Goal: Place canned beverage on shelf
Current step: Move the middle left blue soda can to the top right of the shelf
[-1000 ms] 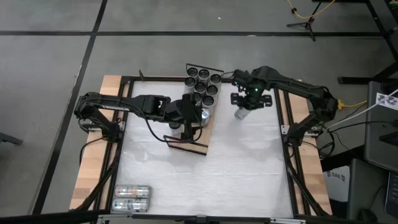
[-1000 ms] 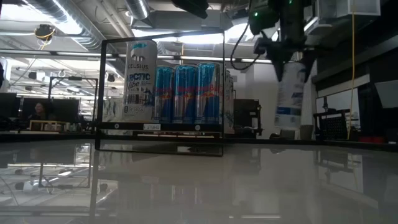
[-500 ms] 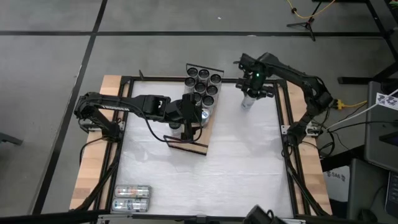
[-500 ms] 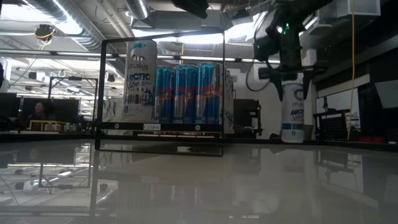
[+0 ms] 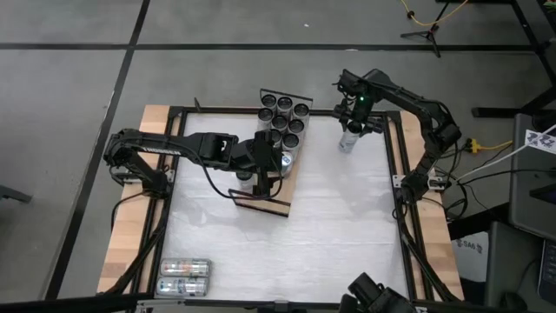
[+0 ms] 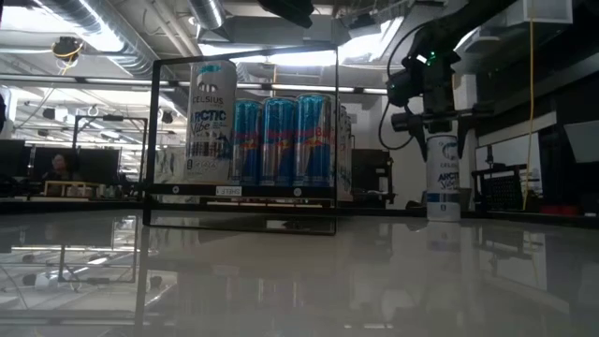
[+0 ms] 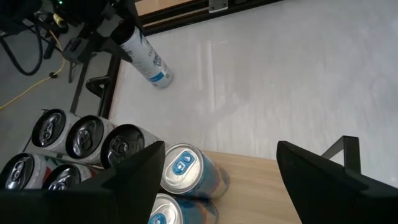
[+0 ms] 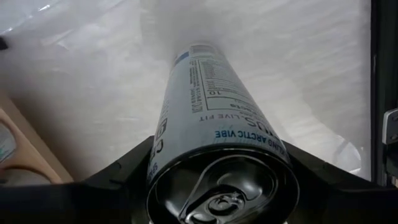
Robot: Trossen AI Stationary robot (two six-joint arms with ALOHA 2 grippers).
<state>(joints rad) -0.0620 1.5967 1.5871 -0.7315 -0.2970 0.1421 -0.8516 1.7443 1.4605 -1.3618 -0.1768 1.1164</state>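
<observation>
can [image 5: 348,141]: 1 upright, right fingers [image 8: 124,171] clamped | shelf [image 5: 291,178]: at least 12 cans | left fingers [image 7: 140,171] wide, empty

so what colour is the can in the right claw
White with blue lettering: the tall slim can, clearest in the right wrist view.

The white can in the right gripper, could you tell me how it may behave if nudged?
The white can stands tall and slim on the table, so it probably tips easily. Its round metal wall looks smooth, likely slippery, and once down it would roll.
</observation>
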